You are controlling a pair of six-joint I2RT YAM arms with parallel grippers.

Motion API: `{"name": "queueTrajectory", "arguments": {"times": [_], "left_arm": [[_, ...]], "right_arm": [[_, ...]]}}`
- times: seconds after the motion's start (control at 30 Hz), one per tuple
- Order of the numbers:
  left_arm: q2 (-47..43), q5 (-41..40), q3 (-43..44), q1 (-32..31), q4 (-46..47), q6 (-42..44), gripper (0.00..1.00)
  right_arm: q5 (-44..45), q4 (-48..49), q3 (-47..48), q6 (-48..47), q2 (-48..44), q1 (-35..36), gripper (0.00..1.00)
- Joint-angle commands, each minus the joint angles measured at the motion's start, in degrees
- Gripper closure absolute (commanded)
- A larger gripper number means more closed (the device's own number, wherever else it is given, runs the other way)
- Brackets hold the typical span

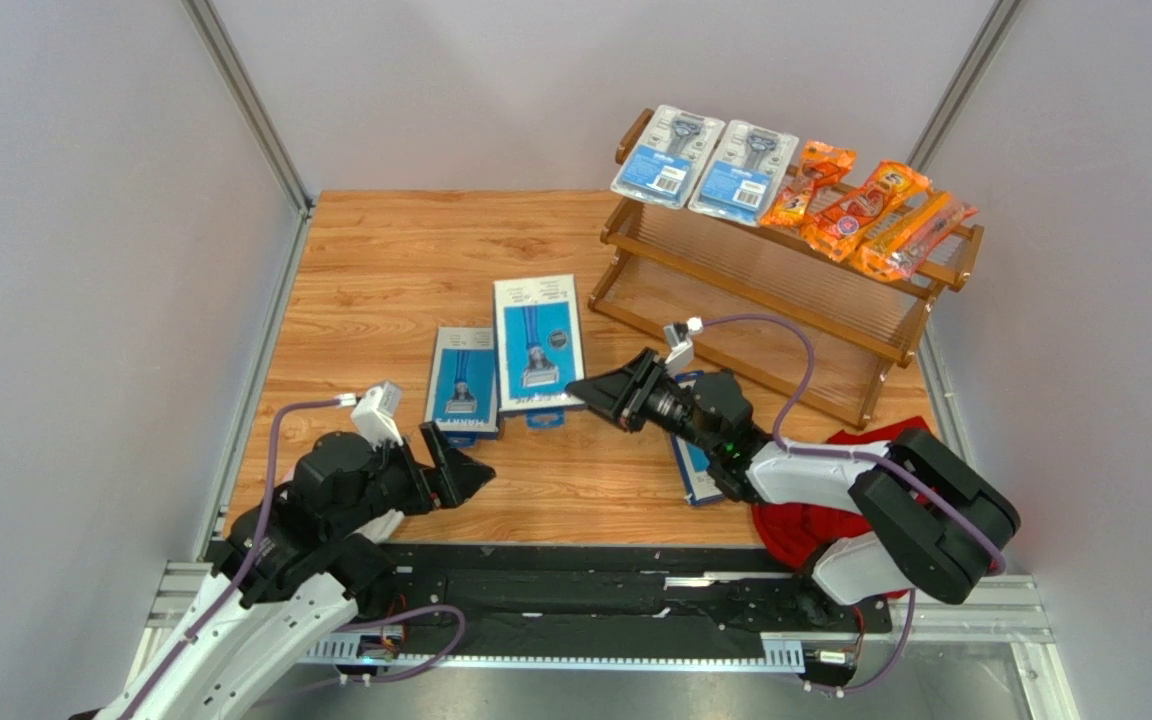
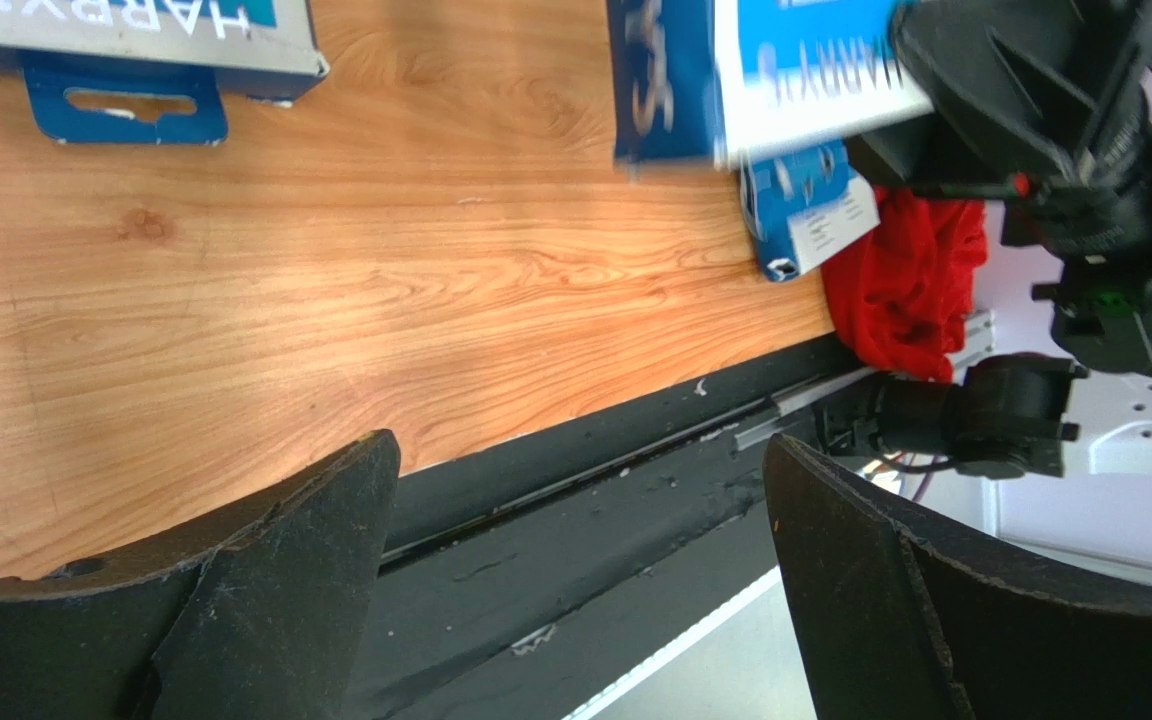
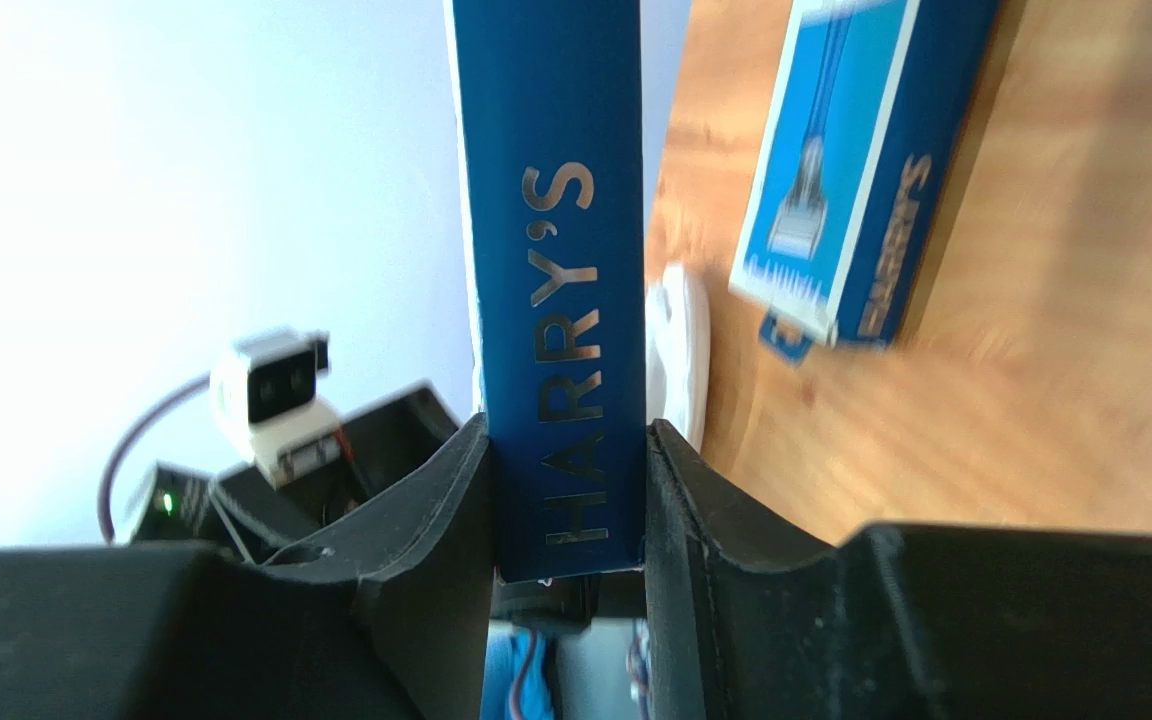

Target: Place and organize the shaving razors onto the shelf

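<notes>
My right gripper (image 1: 594,393) (image 3: 567,438) is shut on the near end of a flat blue razor box (image 1: 539,336) (image 3: 555,225) and holds it above the table, edge-on in the right wrist view. A second blue box (image 1: 462,383) (image 3: 853,165) lies flat on the wood to its left. Another blue box (image 1: 695,462) (image 2: 815,210) lies partly hidden under the right arm. The wooden shelf (image 1: 778,308) stands at the back right. Its top tier carries two blister packs (image 1: 702,158) and orange bags (image 1: 868,213). My left gripper (image 1: 459,462) (image 2: 582,450) is open and holds nothing, near the table's front edge.
A red cloth (image 1: 823,518) (image 2: 913,285) lies at the front right beneath the right arm. Grey walls close in the left, back and right sides. A black rail (image 2: 612,495) runs along the near table edge. The shelf's lower tier (image 1: 755,342) holds nothing.
</notes>
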Motion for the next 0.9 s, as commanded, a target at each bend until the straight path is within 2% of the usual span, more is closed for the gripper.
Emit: {"name": "queueTrajectory", "arguments": {"times": [0.0, 0.23, 0.87], "left_arm": [[0.27, -0.41, 3.44, 0.21, -0.78, 0.18, 0.01], [1.68, -0.06, 4.32, 0.21, -0.61, 0.54, 0.01], [1.15, 1.08, 4.41, 0.21, -0.43, 0.62, 0.01]], "right_arm": [[-3.64, 1.93, 5.34, 0.16, 0.05, -5.7, 1.0], [-6.54, -4.14, 8.34, -0.72, -1.09, -12.04, 1.0], [-9.53, -7.31, 10.54, 0.34, -1.36, -24.17, 1.0]]}}
